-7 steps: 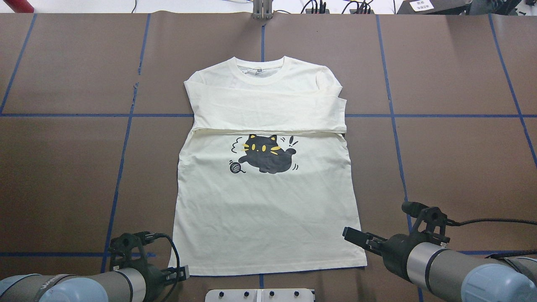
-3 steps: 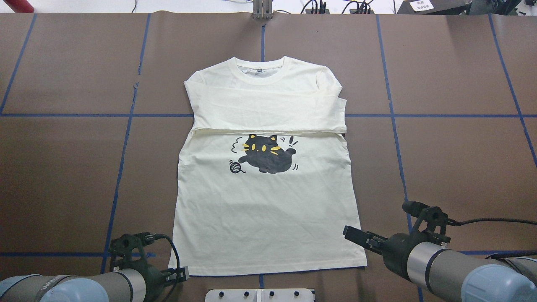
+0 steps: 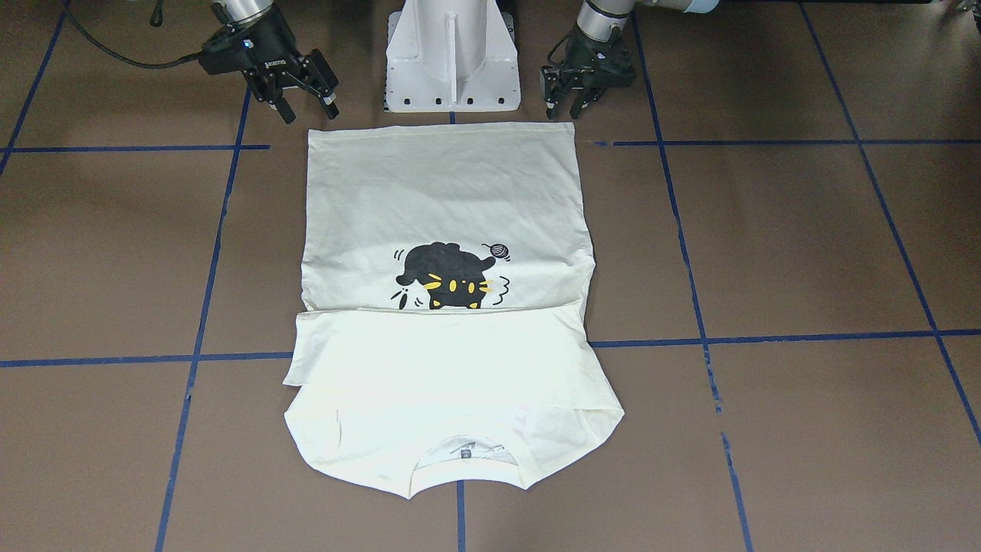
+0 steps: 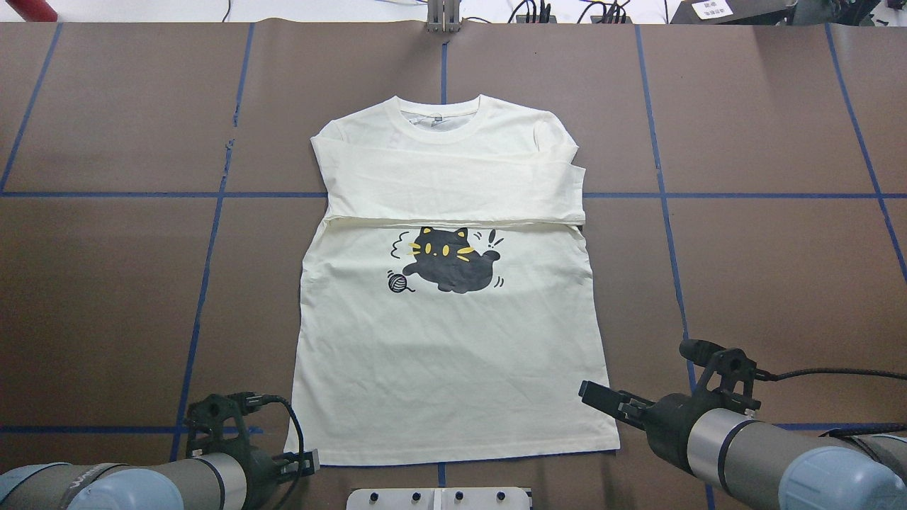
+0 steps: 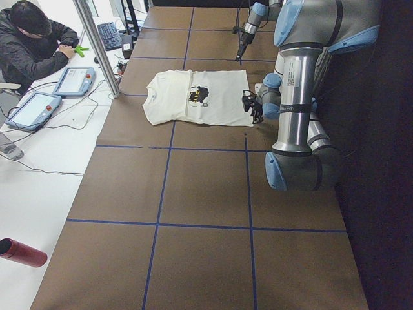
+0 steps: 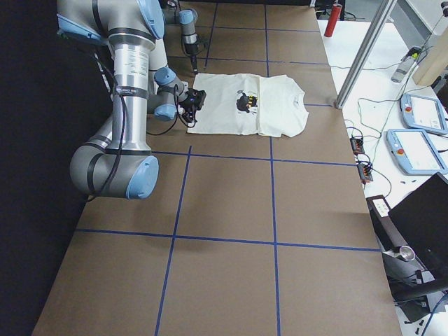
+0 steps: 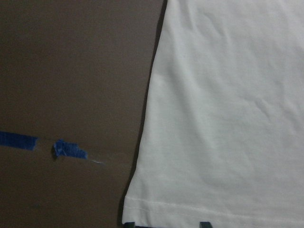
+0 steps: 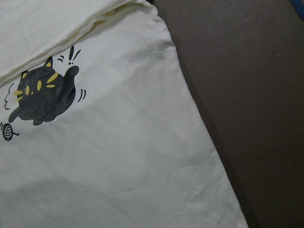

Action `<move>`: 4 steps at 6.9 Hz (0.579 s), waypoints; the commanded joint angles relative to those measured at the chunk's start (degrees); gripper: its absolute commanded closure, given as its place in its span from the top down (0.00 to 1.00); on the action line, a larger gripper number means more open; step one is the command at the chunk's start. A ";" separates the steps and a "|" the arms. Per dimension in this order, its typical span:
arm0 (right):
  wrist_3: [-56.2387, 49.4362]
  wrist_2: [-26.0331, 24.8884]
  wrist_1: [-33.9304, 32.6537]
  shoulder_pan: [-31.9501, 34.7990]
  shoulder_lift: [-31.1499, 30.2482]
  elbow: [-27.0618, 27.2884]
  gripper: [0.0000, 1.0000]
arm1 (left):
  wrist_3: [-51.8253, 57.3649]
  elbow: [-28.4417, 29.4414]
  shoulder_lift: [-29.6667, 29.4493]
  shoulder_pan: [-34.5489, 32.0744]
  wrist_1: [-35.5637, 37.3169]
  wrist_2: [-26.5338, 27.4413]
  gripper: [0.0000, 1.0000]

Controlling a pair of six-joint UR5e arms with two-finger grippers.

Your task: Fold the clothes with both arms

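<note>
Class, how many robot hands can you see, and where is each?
2. The left hand is at one hem corner of the T-shirt, on the front-facing view's right; the right hand is beside the other hem corner, on its left. None seems hidden.

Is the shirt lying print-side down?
No, the black cat print faces up on the T-shirt, just below the folded-in sleeves.

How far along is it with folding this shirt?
Done: both sleeves of the cream cat-print T-shirt lie folded across its chest. In hand: the open left gripper and right gripper sit by the corners of the bottom hem, holding nothing. Left: probably gripping that hem and folding the body toward the collar.
</note>
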 commanded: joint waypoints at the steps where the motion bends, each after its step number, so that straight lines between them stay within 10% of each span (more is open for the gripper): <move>1: 0.00 0.06 0.00 0.00 0.06 0.00 0.99 | 0.73 1.48 1.58 -0.19 -8.08 -0.01 0.55; 4: 0.00 -0.03 0.00 0.09 0.15 0.00 0.99 | 2.06 2.90 4.76 -0.11 -14.56 -0.09 0.55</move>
